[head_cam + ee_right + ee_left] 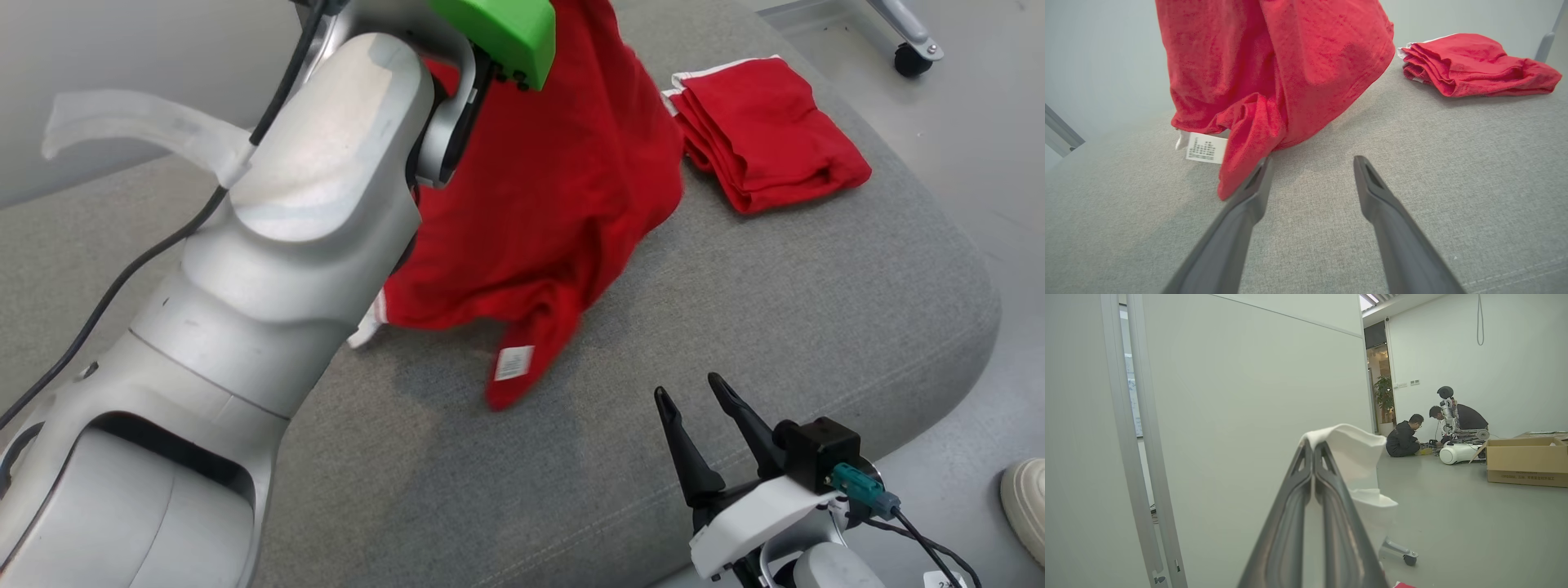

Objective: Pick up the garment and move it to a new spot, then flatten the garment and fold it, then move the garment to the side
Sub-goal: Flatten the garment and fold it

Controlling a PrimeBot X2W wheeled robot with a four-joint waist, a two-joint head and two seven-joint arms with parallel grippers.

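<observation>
Mid-carry here: my left tool [1314, 446] is clenched on the red garment [547, 188], right tool [687, 385] released near its hem; next I'd lay it flat.

A grey cushion [735, 343] carries a folded red garment [767, 131] with white trim, which lies flat near the cushion's far right edge. Off the cushion's far right corner a black caster [910, 59] on a metal leg stands on the grey floor [980, 163], and off its near right corner the toe of a pale shoe [1027, 506] rests on that floor. The left wrist view takes in a white partition [1249, 396], a potted plant [1384, 394], two people [1404, 439] crouching by a white robot [1455, 453], and an open cardboard box [1527, 461].
</observation>
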